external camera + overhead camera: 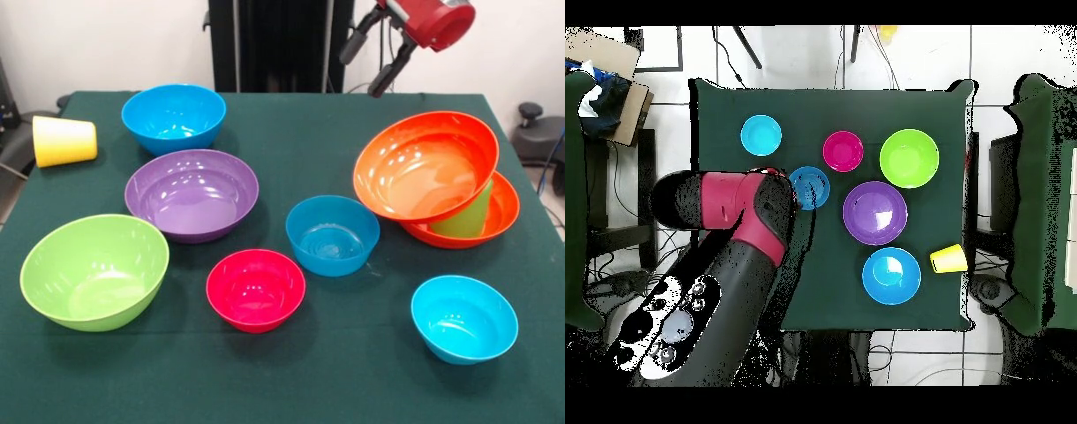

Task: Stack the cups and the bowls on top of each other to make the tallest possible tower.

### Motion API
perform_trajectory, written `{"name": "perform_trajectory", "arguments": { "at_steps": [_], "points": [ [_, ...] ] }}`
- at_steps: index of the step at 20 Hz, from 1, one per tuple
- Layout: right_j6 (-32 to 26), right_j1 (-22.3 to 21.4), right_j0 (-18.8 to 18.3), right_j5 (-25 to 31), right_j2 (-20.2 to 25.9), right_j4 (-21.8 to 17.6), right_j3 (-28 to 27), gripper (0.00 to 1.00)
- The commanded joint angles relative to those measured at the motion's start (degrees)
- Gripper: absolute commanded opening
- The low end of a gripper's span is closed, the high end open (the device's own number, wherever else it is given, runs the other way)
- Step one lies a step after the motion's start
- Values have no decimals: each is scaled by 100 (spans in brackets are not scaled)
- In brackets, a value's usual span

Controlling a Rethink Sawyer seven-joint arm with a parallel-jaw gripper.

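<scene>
A large orange bowl leans tilted on a light green cup, which stands in the second orange bowl; this small tower is at the right. The arm hides it in the overhead view. Loose on the cloth are a blue bowl, a purple bowl, a lime green bowl, a pink-red bowl, a second blue bowl and a small cyan bowl. The yellow cup lies on its side. My gripper is open and empty, raised beside the tower.
The table carries a dark green cloth. The robot's black pedestal stands at the far edge. My red and black arm reaches over one side of the table. Chairs and cables stand round the table.
</scene>
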Motion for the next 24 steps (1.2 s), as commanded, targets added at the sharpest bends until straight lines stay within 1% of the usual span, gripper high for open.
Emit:
{"name": "perform_trajectory", "arguments": {
  "at_steps": [1, 10, 15, 24],
  "points": [
    [-1008, -37, -243, -466, 1116, -596, 472, 100],
    [-849, -116, -389, -952, 1312, -917, 740, 100],
    [-678, -93, -398, -1120, 1359, -1025, 796, 100],
    [-604, -135, -459, -1276, 1438, -1236, 879, 100]
  ]
}}
